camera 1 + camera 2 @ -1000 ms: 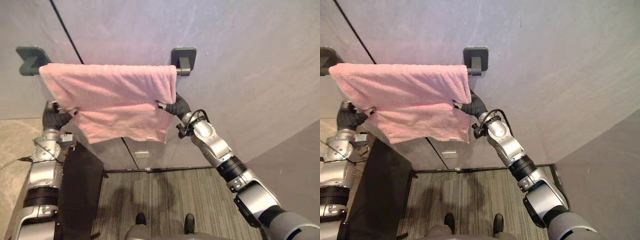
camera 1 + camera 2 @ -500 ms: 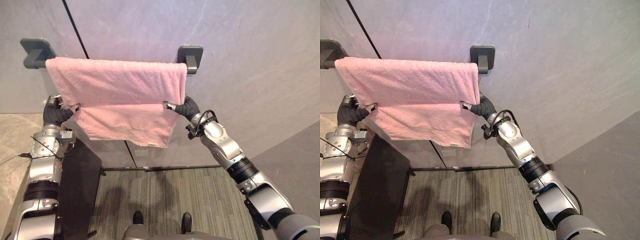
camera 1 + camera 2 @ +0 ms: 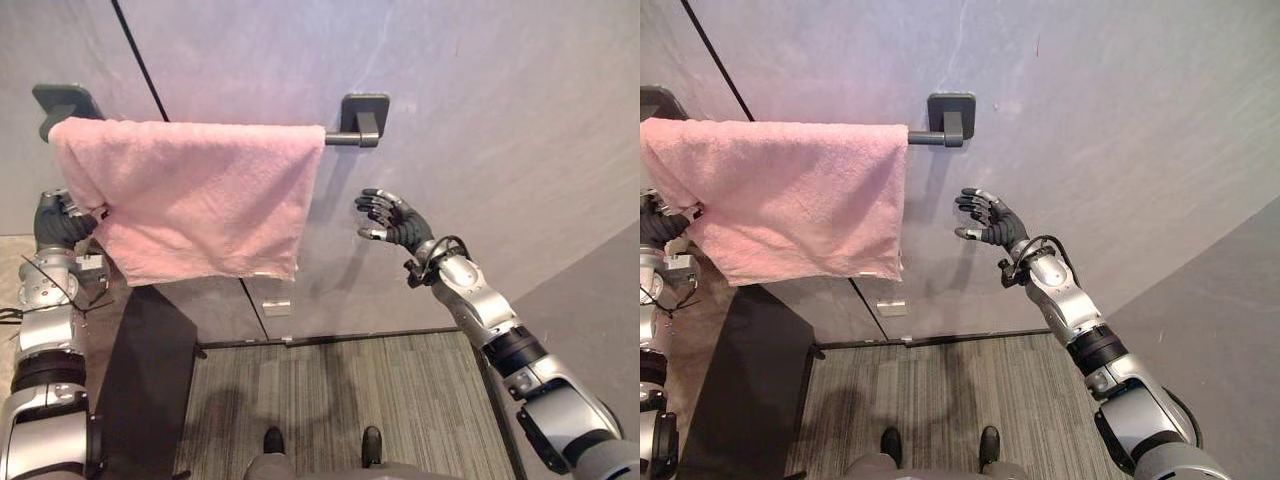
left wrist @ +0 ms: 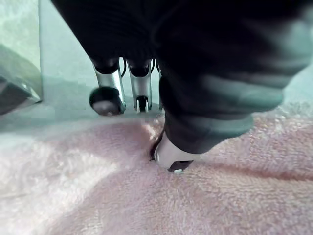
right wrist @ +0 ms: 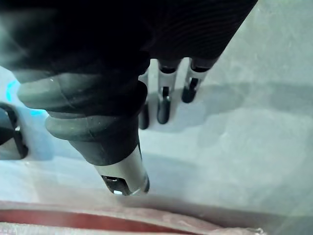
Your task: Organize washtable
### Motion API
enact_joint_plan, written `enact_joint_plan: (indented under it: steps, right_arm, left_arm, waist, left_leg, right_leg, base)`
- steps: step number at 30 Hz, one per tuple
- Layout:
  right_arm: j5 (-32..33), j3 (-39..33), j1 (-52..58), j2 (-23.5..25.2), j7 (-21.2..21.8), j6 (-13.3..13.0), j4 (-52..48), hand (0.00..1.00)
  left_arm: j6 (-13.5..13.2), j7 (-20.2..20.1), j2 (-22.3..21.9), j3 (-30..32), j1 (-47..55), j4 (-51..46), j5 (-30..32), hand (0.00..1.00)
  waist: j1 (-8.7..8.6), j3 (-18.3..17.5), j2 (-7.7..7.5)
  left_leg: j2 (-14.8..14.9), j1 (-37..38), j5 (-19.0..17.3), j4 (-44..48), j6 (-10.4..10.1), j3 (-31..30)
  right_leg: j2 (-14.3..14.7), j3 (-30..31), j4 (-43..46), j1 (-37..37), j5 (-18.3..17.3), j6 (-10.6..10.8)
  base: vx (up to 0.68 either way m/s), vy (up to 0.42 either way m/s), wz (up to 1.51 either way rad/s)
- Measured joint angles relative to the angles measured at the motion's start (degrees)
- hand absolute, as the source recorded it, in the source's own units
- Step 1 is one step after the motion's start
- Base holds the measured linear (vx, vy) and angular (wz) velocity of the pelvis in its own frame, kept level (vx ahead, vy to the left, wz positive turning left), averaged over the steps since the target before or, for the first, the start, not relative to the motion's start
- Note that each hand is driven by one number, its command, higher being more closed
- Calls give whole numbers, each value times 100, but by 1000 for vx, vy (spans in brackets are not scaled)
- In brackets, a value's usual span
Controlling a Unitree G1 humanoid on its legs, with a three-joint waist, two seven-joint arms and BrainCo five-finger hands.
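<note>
The head views show the pink towel (image 3: 190,200) draped over a dark towel bar (image 3: 338,139) on the grey wall (image 3: 500,100). It covers most of the bar between the 2 brackets (image 3: 365,112), with a short bare stretch at the robot's right end.

The left wrist view shows what the head views cannot: the left hand (image 3: 60,220) has its thumb (image 4: 171,155) dug into the terry cloth while its fingers (image 4: 108,88) reach past the cloth's edge towards the wall. It seems to pinch the towel's left edge, though the contact under the thumb is hard to read.

The right wrist view shows the right hand (image 3: 400,222) with fingers (image 5: 164,105) straight and apart, holding nothing, with bare wall beyond them.

Below the towel are a small white plate (image 3: 275,307) on the wall, a dark panel (image 3: 150,380) at the left and striped carpet (image 3: 350,390).

The right hand hangs clear of the towel, near its right edge and below the bar's bare end.
</note>
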Motion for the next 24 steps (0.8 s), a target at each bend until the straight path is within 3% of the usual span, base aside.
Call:
enact_joint_plan:
  steps: [4,8,16,19,22,24]
  right_arm:
    - [0,-131,185,6,30,1,-76,0]
    - [0,-154,393,-26,41,15,-77,0]
    - [-2,-762,772,-197,140,59,-140,0]
    - [-8,-1198,995,-243,0,63,-324,0]
    - [-78,-2361,1085,-172,-414,80,-453,0]
    - [-169,-3098,1094,-95,-808,56,-813,0]
  left_arm:
    - [218,-73,-1,-88,301,-1,4,0]
    - [331,-417,-1,-123,494,-11,-31,0]
    - [354,-892,95,-268,871,-613,-525,0]
    - [353,-888,169,-260,871,-806,-626,0]
    - [350,-795,168,-41,880,-1176,-642,0]
    - [342,-519,159,309,882,-1301,-641,0]
  waist:
    - [-21,-22,-17]
    - [-22,-66,-18]
    - [-128,-147,93]
    - [-156,-179,191]
    - [-142,-262,318]
    - [-141,-290,363]
  left_leg:
    - [-1,22,0,1,0,-26]
    - [-5,51,0,2,0,-42]
    - [-33,36,14,2,21,-221]
    - [-52,31,31,2,44,-360]
    - [-97,-13,54,2,67,-497]
    - [-106,4,60,2,68,-535]
  right_leg:
    - [-4,-16,-13,41,1,-1]
    - [-9,-36,-16,85,1,-1]
    - [-53,-221,-20,176,-5,2]
    - [-75,-350,-20,251,-35,16]
    - [-117,-497,-19,285,-53,38]
    - [-129,-545,-19,327,-63,41]
  base:
    - [-5,-1,2]
    - [-3,0,1]
    - [-30,0,12]
    - [-11,-4,22]
    - [-12,1,23]
    - [-12,-2,18]
